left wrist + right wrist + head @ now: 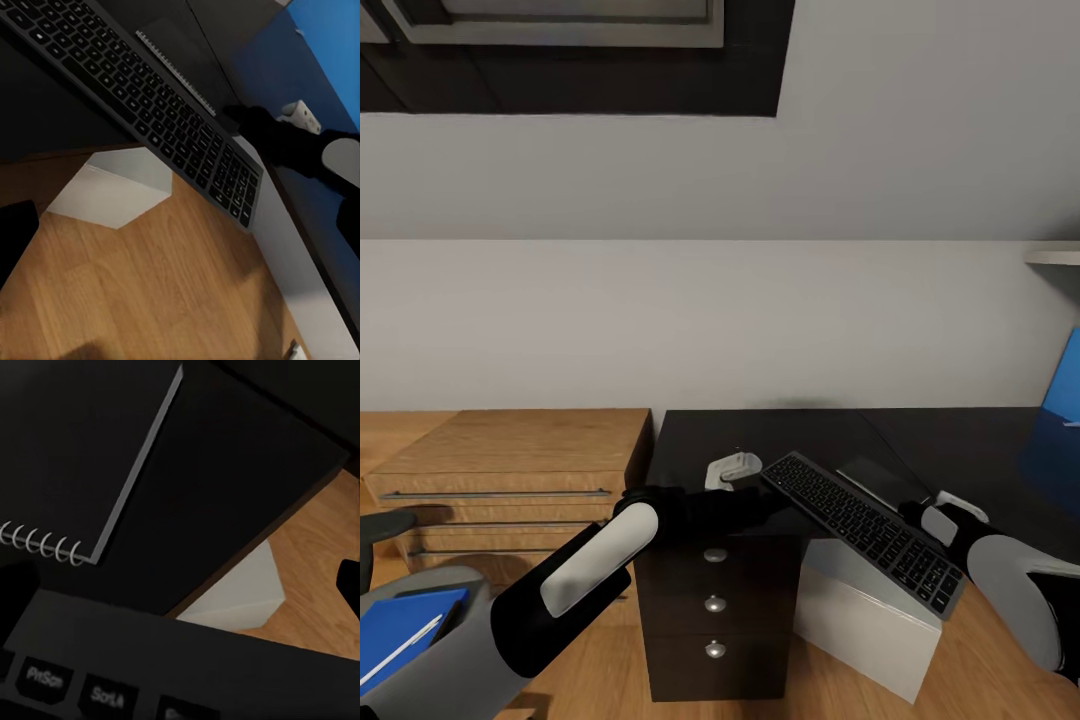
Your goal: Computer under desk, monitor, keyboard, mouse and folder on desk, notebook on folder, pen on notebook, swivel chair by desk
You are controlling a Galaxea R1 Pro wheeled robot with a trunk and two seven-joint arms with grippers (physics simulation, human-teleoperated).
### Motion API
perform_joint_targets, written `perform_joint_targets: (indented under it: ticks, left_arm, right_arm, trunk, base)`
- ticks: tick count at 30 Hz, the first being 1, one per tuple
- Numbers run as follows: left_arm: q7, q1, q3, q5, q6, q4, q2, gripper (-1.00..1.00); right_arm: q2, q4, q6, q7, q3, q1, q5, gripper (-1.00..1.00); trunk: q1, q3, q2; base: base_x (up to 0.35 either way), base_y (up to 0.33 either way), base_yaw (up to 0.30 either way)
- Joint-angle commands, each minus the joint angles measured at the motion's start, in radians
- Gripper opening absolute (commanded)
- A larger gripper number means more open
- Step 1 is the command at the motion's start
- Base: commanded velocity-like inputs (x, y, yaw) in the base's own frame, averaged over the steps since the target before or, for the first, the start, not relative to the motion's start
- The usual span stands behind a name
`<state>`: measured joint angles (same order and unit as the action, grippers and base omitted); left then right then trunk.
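Both grippers, left gripper (735, 470) and right gripper (945, 512), gripped keyboard (865, 530) ends above desk (760, 440). Not put down yet. Folder (400, 625) left on chair.

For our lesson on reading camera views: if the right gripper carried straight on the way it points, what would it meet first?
Probably the dark spiral-bound notebook lying on the black desk top. The right wrist view looks over the grey keyboard's edge straight onto them. Depth is unclear, so it might land on bare desk beside the notebook.
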<state>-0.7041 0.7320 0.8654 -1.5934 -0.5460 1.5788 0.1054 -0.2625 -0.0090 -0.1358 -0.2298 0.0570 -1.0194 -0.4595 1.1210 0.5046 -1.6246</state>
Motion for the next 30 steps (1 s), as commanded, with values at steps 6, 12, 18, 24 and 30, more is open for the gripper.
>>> perform_joint_targets:
  ticks: [6,12,18,24,30]
  left_arm:
    - [-0.008,0.001,0.001,-0.008,0.001,0.001,0.000,1.00]
    - [-0.008,0.001,0.001,-0.008,0.001,0.001,-0.001,1.00]
    - [-0.009,0.001,0.004,-0.008,0.002,0.001,-0.001,1.00]
    - [-0.009,0.001,0.006,-0.008,0.003,0.001,0.000,1.00]
    - [-0.008,0.001,0.006,-0.008,0.002,0.001,0.001,1.00]
  right_arm:
    - [0.001,-0.002,-0.005,-0.005,0.004,-0.001,-0.096,1.00]
    - [0.001,-0.002,-0.005,-0.005,0.003,-0.001,-0.120,1.00]
    - [0.002,-0.002,-0.005,-0.005,0.004,-0.001,-0.125,1.00]
    - [0.001,-0.002,-0.004,-0.005,0.004,-0.001,-0.126,1.00]
    - [-0.001,-0.002,-0.002,-0.005,0.004,-0.001,-0.125,1.00]
  trunk:
    - [0.000,0.001,-0.001]
    - [0.000,0.001,-0.001]
    - [0.000,0.001,-0.001]
    - [0.000,0.001,-0.001]
    - [0.000,0.001,-0.001]
  base:
    - [0.000,0.000,0.000]
    - [0.000,0.000,0.000]
    - [0.022,0.000,0.000]
    - [0.212,0.000,0.000]
    - [0.114,0.000,0.000]
